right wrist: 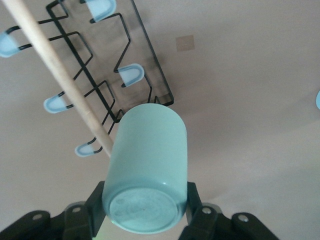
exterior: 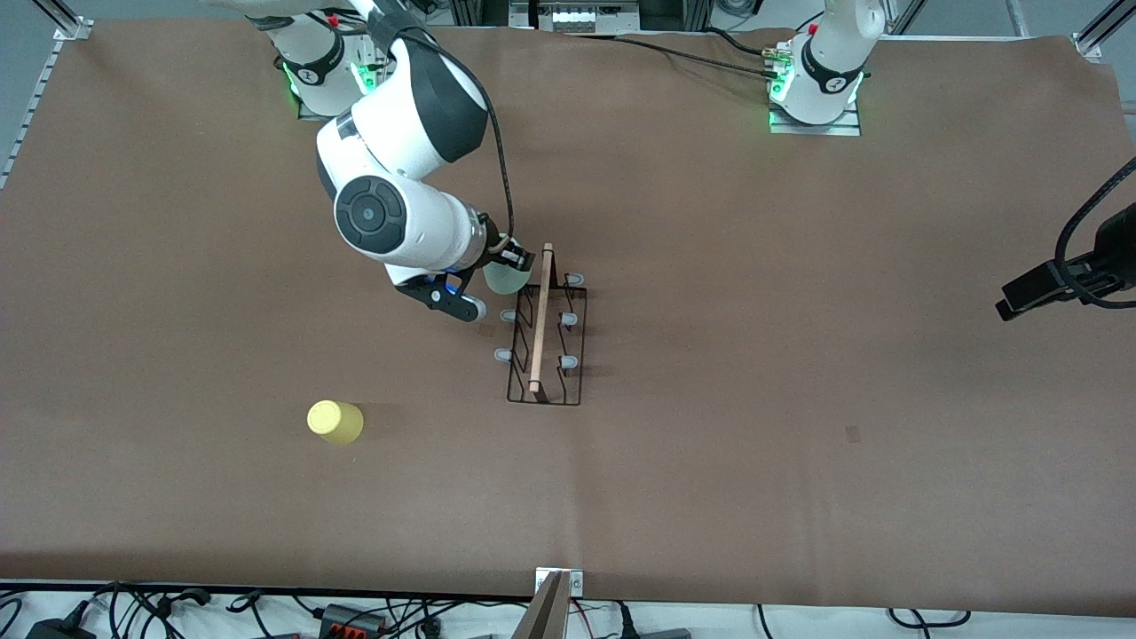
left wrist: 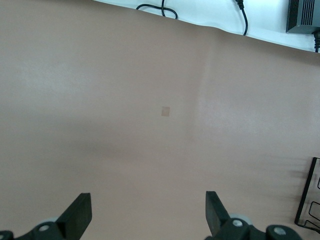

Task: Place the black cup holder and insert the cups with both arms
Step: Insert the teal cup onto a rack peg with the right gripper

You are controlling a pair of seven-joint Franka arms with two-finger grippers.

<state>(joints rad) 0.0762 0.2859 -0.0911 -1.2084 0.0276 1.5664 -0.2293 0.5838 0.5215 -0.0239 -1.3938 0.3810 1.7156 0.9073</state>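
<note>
Near mid-counter (exterior: 799, 399) stands the rack (exterior: 544, 342); right claw (exterior: 508, 266) grips a mint cup (right wrist: 147, 170) over its end toward the bases. Nearer the camera, toward the right arm's end, sits the yellow cup (exterior: 335, 422). Left claw (left wrist: 149, 215) waits spread wide over bare brown paper. No writing readable.

A cup (exterior: 335, 422) lies nearer the front camera than the rack (exterior: 544, 335), toward the right arm's end.

right gripper (exterior: 508, 266) centre-left of front frame, clamped on mint cup (right wrist: 147, 170) | left gripper (left wrist: 145, 215) at right edge, fingers spread, waiting
</note>
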